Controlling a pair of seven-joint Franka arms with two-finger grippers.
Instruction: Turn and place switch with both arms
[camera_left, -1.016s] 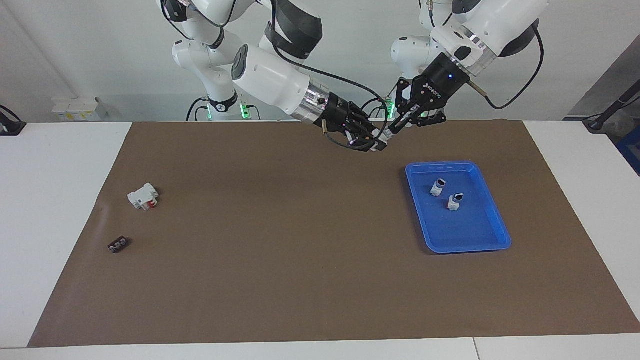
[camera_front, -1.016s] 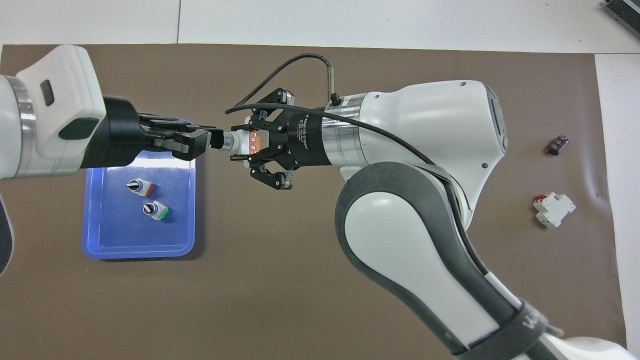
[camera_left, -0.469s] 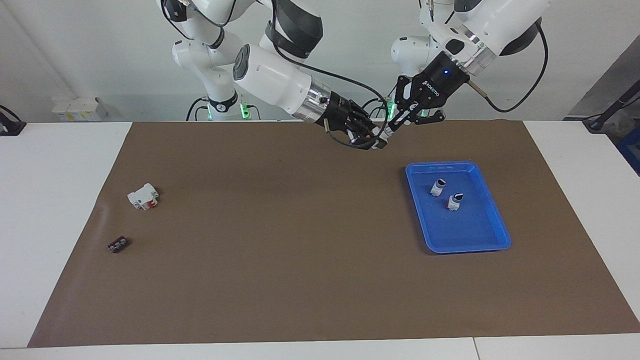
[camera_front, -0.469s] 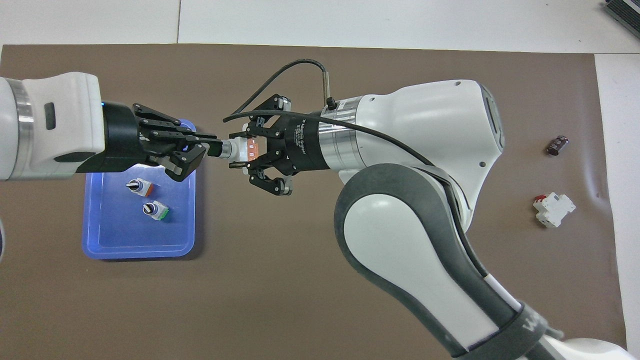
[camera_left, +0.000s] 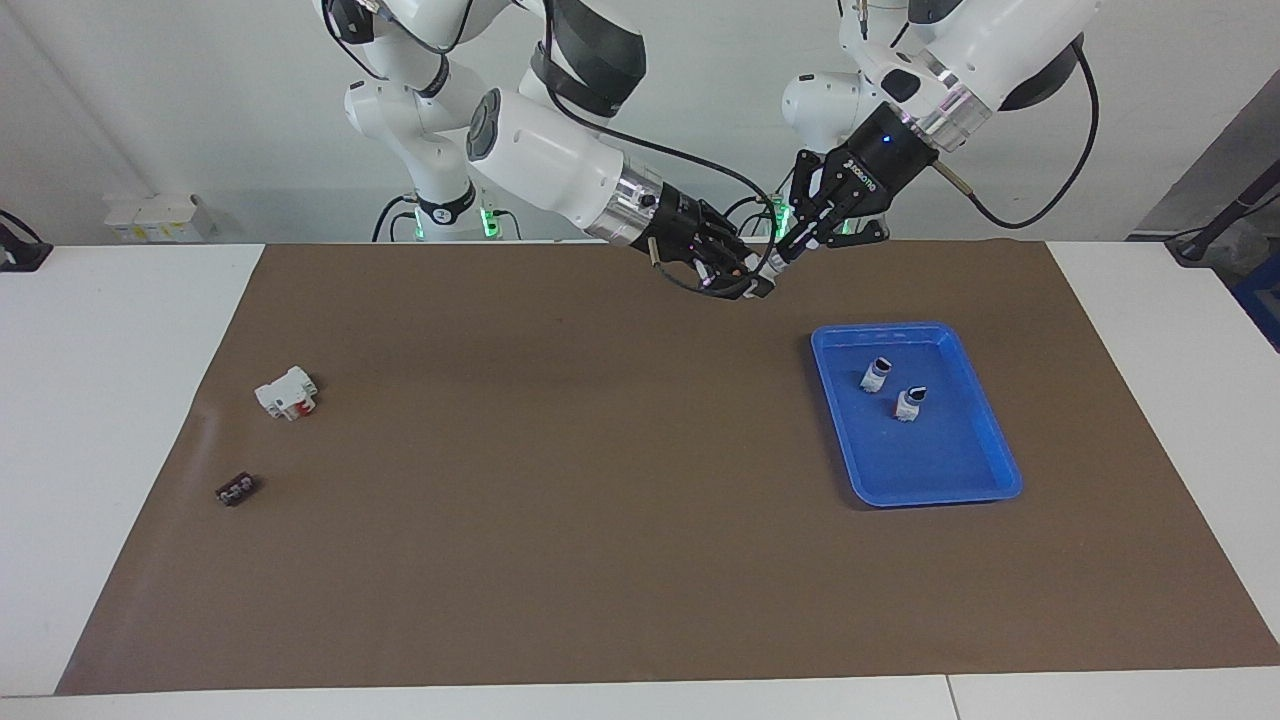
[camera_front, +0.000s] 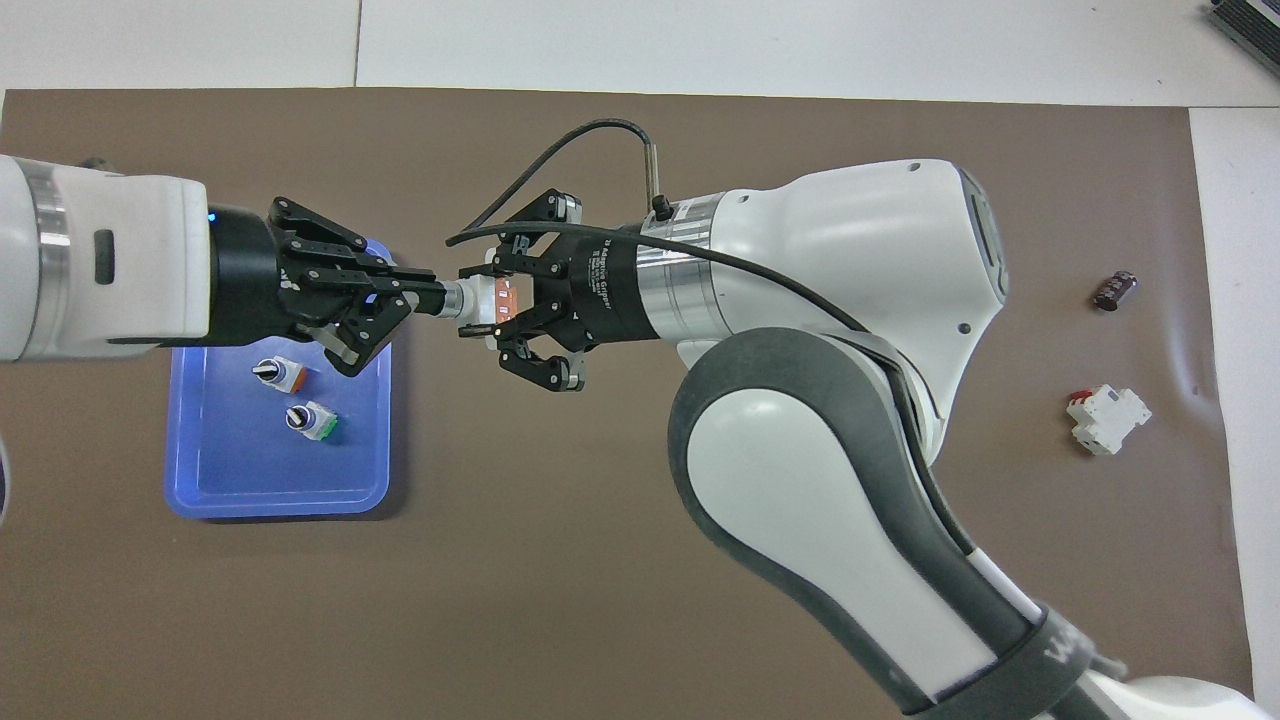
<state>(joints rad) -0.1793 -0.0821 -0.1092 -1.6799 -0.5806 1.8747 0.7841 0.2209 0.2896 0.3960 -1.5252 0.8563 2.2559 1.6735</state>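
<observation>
Two sets of black fingertips meet end to end in the air, sharing one small part. The left gripper (camera_front: 425, 299) has its fingertips pinched tight on the black rotary knob of the switch (camera_front: 478, 301). The right gripper (camera_front: 497, 303) is clamped around the orange end of the same switch, its outer links splayed wide to the sides. The switch lies level between them, with its white-grey body showing in the gap. It is held above the brown mat (camera_left: 560, 480), over bare mat just beside the blue tray (camera_left: 985, 455), at the edge nearest the middle of the mat.

In the facing view the same meeting point sits high up, where the right gripper (camera_left: 752, 280) and left gripper (camera_left: 778, 262) come together.

The left arm reaches in level from its own end of the table, over the tray. The right arm stretches across from its end.

Inside the tray stand two more switches, one with an orange base (camera_front: 279, 373) and one with a green base (camera_front: 311, 421), close together.

Toward the right arm's end of the table lie a white block with a red part (camera_front: 1107, 419) and a small dark cylindrical part (camera_front: 1115, 290), well apart from the tray.
</observation>
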